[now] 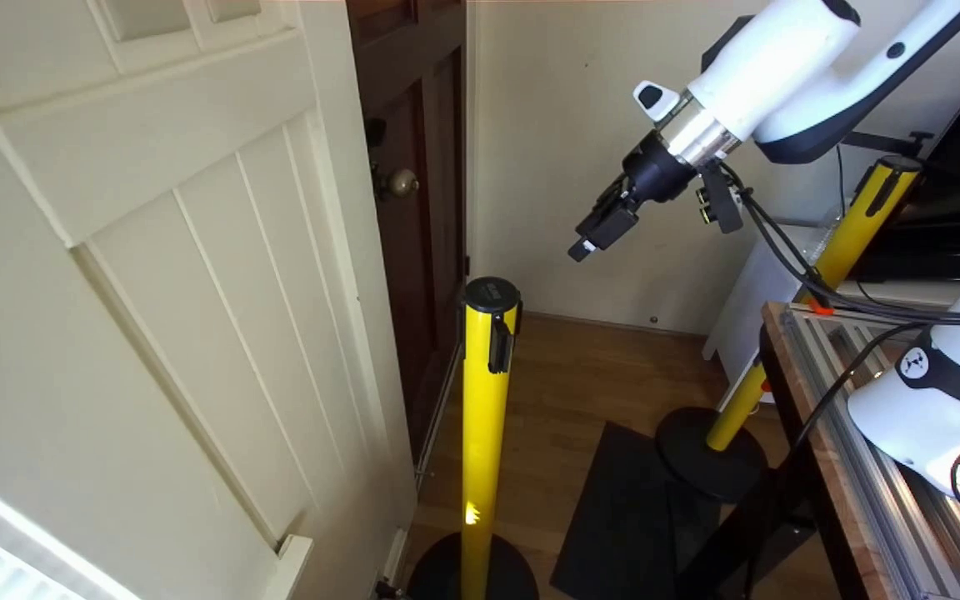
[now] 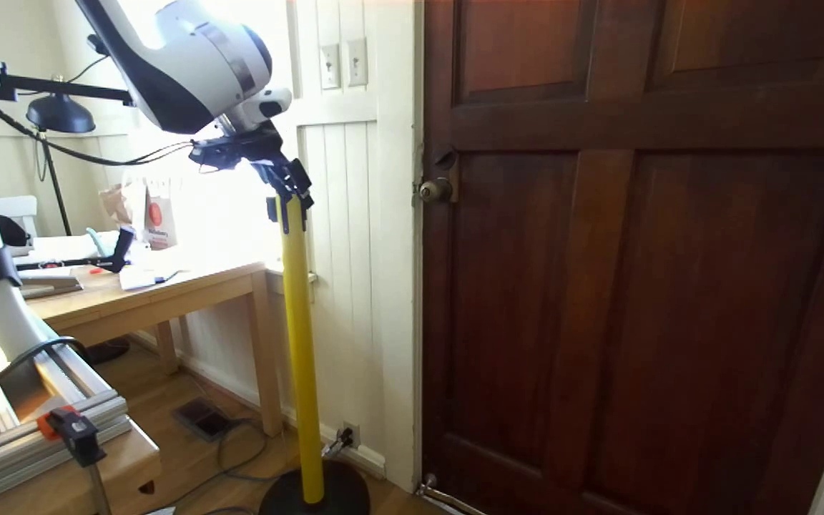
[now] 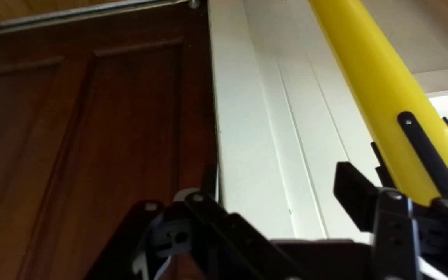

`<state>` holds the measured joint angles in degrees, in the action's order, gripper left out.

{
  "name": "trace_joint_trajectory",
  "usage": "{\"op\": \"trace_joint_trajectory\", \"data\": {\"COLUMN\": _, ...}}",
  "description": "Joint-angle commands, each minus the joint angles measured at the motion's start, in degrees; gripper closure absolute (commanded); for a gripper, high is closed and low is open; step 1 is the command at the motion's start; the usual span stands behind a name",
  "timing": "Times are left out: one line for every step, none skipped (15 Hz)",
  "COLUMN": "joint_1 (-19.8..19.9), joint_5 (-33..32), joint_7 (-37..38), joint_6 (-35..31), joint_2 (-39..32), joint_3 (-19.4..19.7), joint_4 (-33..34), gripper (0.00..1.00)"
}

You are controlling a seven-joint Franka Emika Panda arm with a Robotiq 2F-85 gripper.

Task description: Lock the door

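Observation:
The dark brown wooden door (image 2: 605, 286) looks shut in its frame. It also shows in an exterior view (image 1: 434, 225) and in the wrist view (image 3: 130, 116). Its round brass knob (image 2: 435, 189) sits near the door's edge; the knob also shows in an exterior view (image 1: 402, 182). A small dark lock (image 2: 445, 157) is just above the knob, also at a steep angle in an exterior view (image 1: 375, 131). My gripper (image 3: 280, 184) is open and empty, its fingers apart. In an exterior view, my gripper (image 1: 583, 248) hangs in the air, apart from the door. The wrist view does not show the knob or lock.
A yellow post (image 1: 484, 433) stands near the door and cream wall; it also shows close to my right finger in the wrist view (image 3: 387, 77). Another yellow post (image 1: 855, 225) stands by the robot's table (image 1: 830, 467). A wooden desk (image 2: 147, 307) is by the window.

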<state>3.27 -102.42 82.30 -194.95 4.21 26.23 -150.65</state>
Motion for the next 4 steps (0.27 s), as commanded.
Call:
{"op": "trace_joint_trajectory", "data": {"joint_1": 0.1, "joint_5": -0.2, "joint_7": 0.5, "joint_6": 0.6, "joint_2": 1.2, "joint_3": 0.0, "joint_4": -1.1, "gripper": 0.16}}
{"op": "trace_joint_trajectory", "data": {"joint_1": 0.1, "joint_5": -0.2, "joint_7": 0.4, "joint_6": 0.6, "joint_2": 1.3, "joint_3": 0.0, "joint_4": -1.2, "gripper": 0.08}}
{"op": "trace_joint_trajectory", "data": {"joint_1": 0.1, "joint_5": -0.2, "joint_7": 0.3, "joint_6": 0.6, "joint_2": 1.2, "joint_3": 0.0, "joint_4": -1.0, "gripper": 0.02}}
{"op": "trace_joint_trajectory", "data": {"joint_1": 0.0, "joint_5": -0.2, "joint_7": 0.3, "joint_6": 0.6, "joint_2": 0.8, "joint_3": 0.0, "joint_4": -0.7, "gripper": 0.01}}
